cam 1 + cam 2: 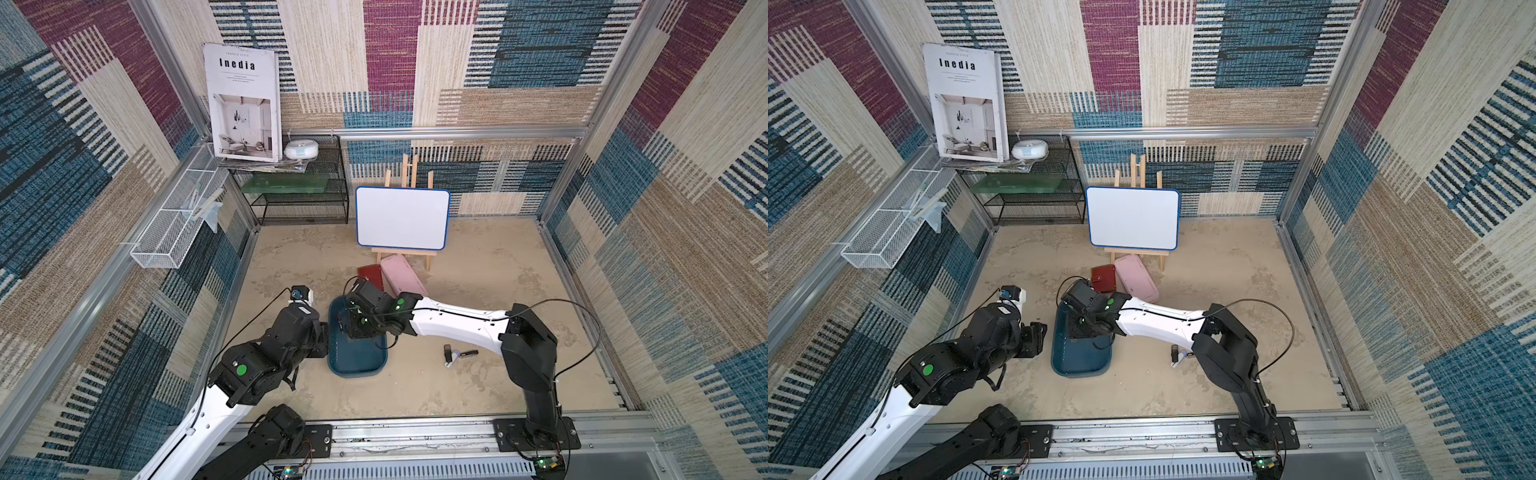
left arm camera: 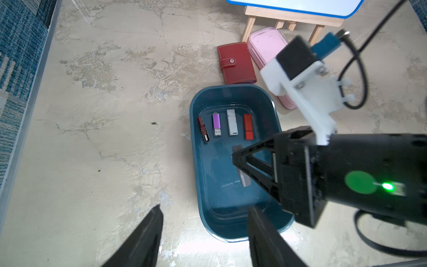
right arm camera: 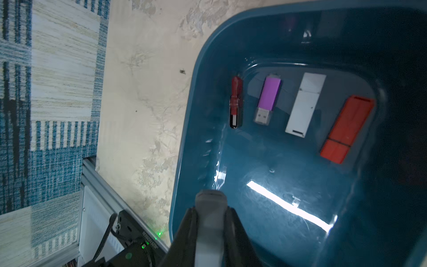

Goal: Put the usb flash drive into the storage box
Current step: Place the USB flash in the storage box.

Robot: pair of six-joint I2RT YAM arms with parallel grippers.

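Bright even light, white glare streak in storage box [image 3: 265, 157], edges warped

You've got a beige, mottled tabletop [image 1: 498, 291]. Centre-left, near side: teal storage box [image 1: 357, 372] sits flat on it. Just beyond the box's far rim lies a red wallet [image 1: 370, 274], w/ a pink oblong case [image 1: 401, 274] right beside it. Farther back stands a wooden easel [image 1: 428, 259]; far-left corner, black wire rack [image 1: 305, 208]. Right of the box, a few loose USB sticks [image 1: 457, 354], apart from it.

Glossy smooth plastic storage box [image 2: 221, 208], matt mottled tabletop [image 2: 104, 138], stitched leather-look red wallet [image 2: 235, 64], bare wood easel [image 2: 249, 25].
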